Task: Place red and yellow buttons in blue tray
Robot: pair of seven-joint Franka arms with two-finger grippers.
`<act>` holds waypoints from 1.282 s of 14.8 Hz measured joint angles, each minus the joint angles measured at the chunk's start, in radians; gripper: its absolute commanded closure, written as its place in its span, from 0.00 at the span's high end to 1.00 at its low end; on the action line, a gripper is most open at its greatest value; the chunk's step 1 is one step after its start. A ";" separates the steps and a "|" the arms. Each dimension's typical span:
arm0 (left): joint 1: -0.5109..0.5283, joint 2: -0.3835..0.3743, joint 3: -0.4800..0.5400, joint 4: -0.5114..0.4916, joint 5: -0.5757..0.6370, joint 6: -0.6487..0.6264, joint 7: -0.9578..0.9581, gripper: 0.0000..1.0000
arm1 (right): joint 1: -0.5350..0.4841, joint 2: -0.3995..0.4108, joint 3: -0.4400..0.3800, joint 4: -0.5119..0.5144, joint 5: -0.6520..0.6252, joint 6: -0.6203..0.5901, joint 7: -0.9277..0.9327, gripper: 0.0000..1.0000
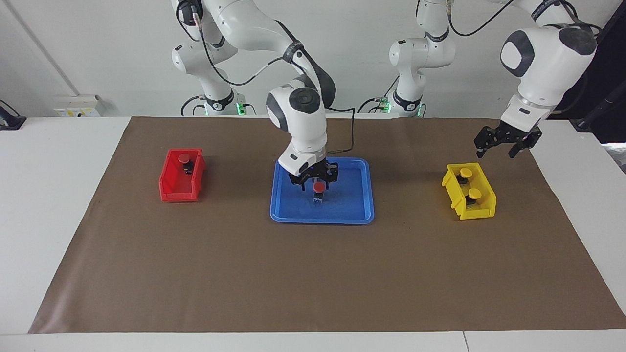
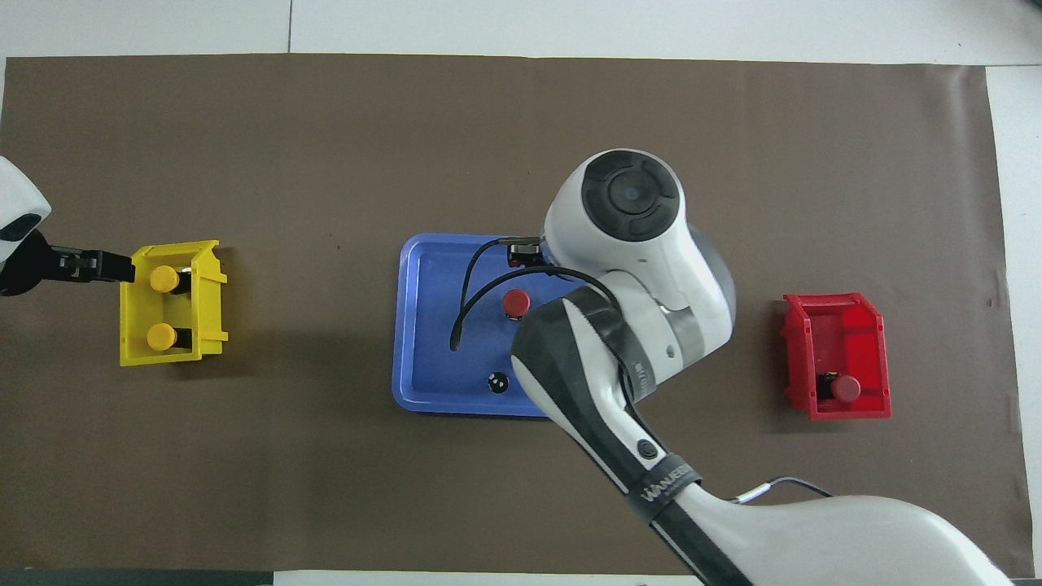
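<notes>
In the blue tray (image 1: pixel 364 195) your right gripper (image 1: pixel 313 182) stands over one red button (image 1: pixel 318 187); its grip I cannot tell. One red and both yellow buttons (image 1: pixel 464 172) wait in bins; left gripper (image 1: pixel 499 145) hangs released.

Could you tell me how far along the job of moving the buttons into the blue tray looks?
Far from done: one red button stands in the blue tray, right hand just above it. Left: a red button in the red bin, two yellow buttons in the yellow bin, left hand above it.
</notes>
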 measured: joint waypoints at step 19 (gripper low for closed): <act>0.035 0.141 -0.010 -0.123 -0.002 0.262 -0.089 0.62 | -0.563 -0.529 0.000 -0.797 -0.073 0.120 -0.528 0.69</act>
